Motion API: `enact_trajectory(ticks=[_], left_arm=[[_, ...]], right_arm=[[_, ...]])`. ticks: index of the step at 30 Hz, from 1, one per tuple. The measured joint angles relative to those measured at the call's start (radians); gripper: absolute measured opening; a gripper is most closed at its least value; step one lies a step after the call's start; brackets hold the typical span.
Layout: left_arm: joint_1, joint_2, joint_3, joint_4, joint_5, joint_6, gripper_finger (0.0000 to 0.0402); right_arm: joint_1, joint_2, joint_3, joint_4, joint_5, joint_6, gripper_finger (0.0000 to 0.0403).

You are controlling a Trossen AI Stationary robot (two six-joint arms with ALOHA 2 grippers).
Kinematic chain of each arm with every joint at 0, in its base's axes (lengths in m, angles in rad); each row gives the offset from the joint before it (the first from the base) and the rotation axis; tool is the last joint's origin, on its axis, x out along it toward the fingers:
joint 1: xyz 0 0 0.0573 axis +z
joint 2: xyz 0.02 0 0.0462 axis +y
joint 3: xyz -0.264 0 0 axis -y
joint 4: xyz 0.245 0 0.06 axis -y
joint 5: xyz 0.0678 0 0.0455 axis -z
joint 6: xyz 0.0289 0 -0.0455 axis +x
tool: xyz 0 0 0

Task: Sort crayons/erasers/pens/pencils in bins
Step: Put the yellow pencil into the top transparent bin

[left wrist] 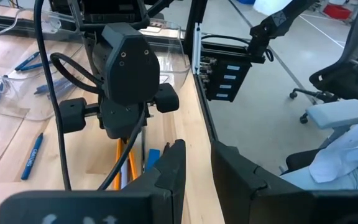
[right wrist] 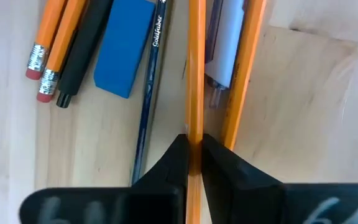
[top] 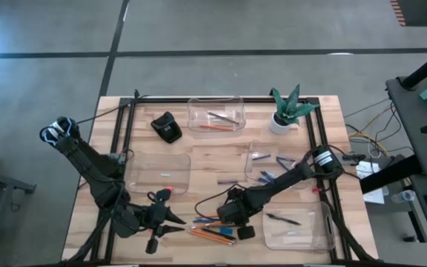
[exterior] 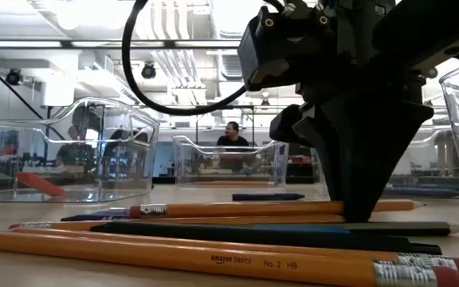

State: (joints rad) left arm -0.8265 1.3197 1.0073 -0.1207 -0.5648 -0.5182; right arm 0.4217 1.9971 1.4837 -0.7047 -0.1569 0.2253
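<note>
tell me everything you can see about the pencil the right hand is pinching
The pencil is a long, thin orange stick that looks like painted wood. It lies flat on the wooden table in the pile of pens and pencils near the front edge. The right hand is shut on it, one dark finger on each side of the shaft. Another orange pencil runs close alongside it, with a blue pencil on its other side. Its ends fall outside the right wrist view.

"amazon basics No. 2 HB" on pencil [exterior: 213, 257] (foreground), "Goldfaber" on blue pencil [right wrist: 148, 93]
</note>
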Motion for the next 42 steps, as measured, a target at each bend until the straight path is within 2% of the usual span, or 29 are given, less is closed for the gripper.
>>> enact_trajectory(ticks=[7, 13, 22, 25, 28, 35, 42], left_arm=[[0.0, 0.0, 0.0, 0.0, -0.001, 0.0, 0.0061], [0.0, 0.0, 0.0, 0.0, -0.001, 0.001, 0.0061], [0.0, 0.0, 0.0, 0.008, -0.001, 0.001, 0.0061], [0.0, 0.0, 0.0, 0.008, -0.001, 0.001, 0.0061], [0.0, 0.0, 0.0, 0.008, -0.001, 0.001, 0.0061], [0.0, 0.0, 0.0, 0.007, 0.0, 0.001, 0.0061], [-0.001, 0.0, 0.0, 0.007, 0.0, 0.002, 0.0061]], right_arm=[[0.002, -0.086, -0.002, -0.042, -0.027, 0.003, 0.002], [-0.003, -0.155, -0.002, 0.009, -0.009, 0.0, 0.002], [-0.078, -0.287, 0.0, 0.006, 0.339, -0.114, 0.002], [-0.15, -0.329, 0.0, -0.008, 0.446, -0.182, 0.002], [-0.253, -0.36, 0.0, -0.008, 0.495, -0.252, 0.002], [-0.54, -0.337, -0.002, 0.056, 0.499, -0.296, 0.002], [-0.703, -0.222, -0.004, 0.19, 0.492, -0.297, 0.002]])
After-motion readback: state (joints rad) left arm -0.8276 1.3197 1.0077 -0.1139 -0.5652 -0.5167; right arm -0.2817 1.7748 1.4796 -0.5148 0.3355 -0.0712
